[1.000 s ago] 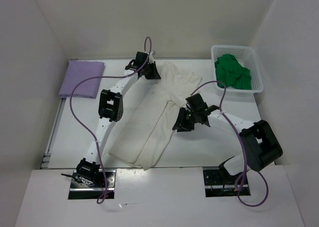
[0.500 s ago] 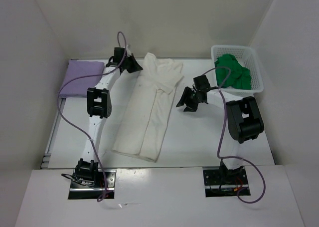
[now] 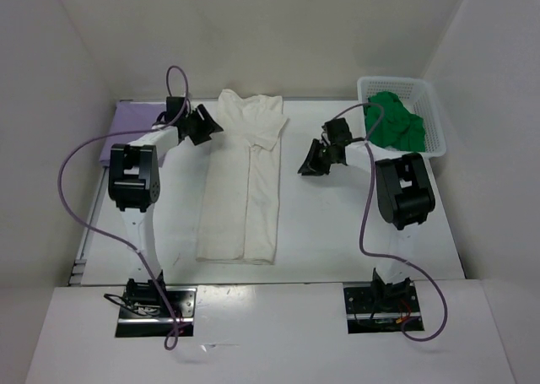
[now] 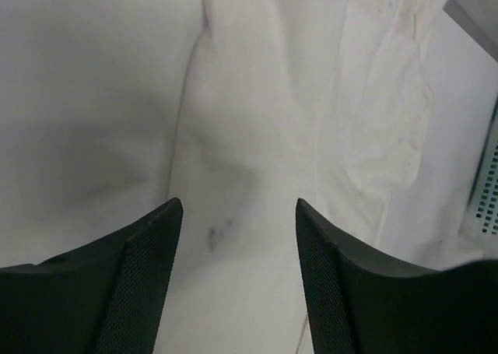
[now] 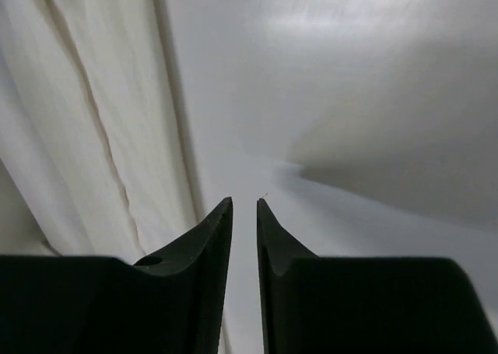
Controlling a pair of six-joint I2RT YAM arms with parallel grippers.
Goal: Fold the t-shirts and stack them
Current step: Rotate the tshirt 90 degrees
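Note:
The cream-white t-shirt (image 3: 245,181) lies flat as a long narrow strip down the middle of the table, collar end at the back. My left gripper (image 3: 207,124) hovers just left of its back end, open and empty; the left wrist view shows the cream cloth (image 4: 311,97) ahead of the left gripper (image 4: 237,208). My right gripper (image 3: 309,164) hangs to the right of the shirt, its jaws a narrow gap apart with nothing between them; in the right wrist view the right gripper (image 5: 244,205) is over bare table beside the shirt's edge (image 5: 78,136). The lavender t-shirt (image 3: 131,122) lies folded at the back left. The green t-shirt (image 3: 395,121) is bunched in the basket.
The white lattice basket (image 3: 392,82) stands at the back right corner; its wall (image 4: 486,191) shows at the right edge of the left wrist view. White walls close in the table on three sides. Purple cables loop over both arms.
The cream shirt has been drawn left and straightened into a strip. The left gripper moved left and opened, off the cloth. The right gripper drew back towards the basket and its jaws narrowed.

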